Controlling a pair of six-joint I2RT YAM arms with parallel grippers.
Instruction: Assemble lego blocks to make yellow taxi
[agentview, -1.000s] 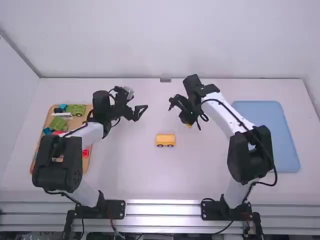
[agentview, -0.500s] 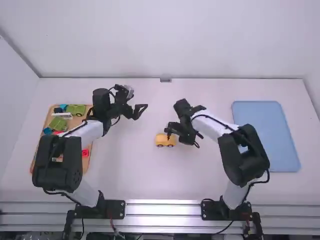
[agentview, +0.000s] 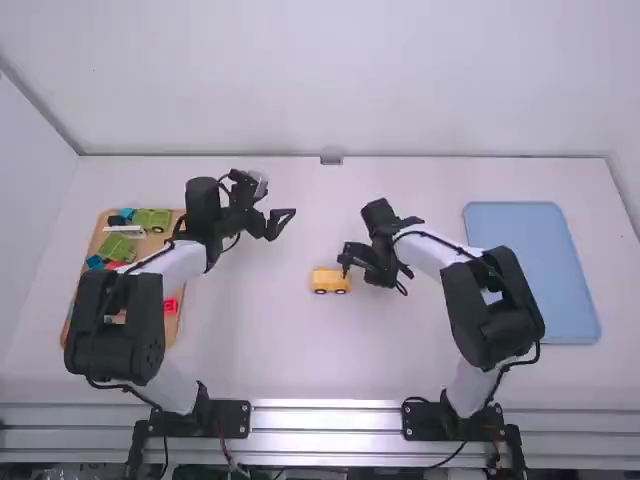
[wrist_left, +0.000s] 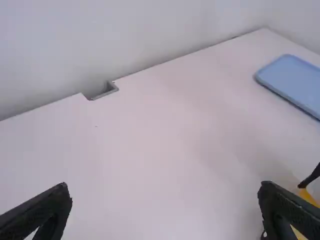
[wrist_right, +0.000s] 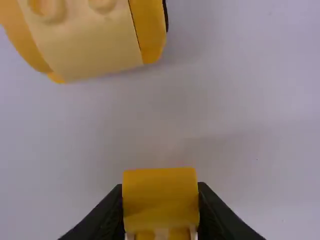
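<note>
A yellow taxi body on black wheels (agentview: 326, 282) rests on the table near the middle. Just right of it, close above the table, is my right gripper (agentview: 347, 262). In the right wrist view my right gripper (wrist_right: 160, 205) is opening around a small yellow block (wrist_right: 160, 195); the yellow taxi body (wrist_right: 90, 42), with round studs on top, is apart from that block. My left gripper (agentview: 284, 216) is above the table, left of the middle. The left wrist view shows my left gripper (wrist_left: 165, 200) with fingers wide apart, and part of the yellow taxi body (wrist_left: 299, 215) behind one finger.
On the left, partly behind the left arm, lies a wooden tray (agentview: 90, 262) with green vehicles (agentview: 152, 219), blue pieces and red pieces. A blue tray (agentview: 530, 270) lies at the right. A small metal bracket (agentview: 331, 160) is at the table's far edge.
My right gripper came down toward the camera and left to the taxi body, then shifted slightly back to the right. The left arm and the taxi body stayed where they were.
</note>
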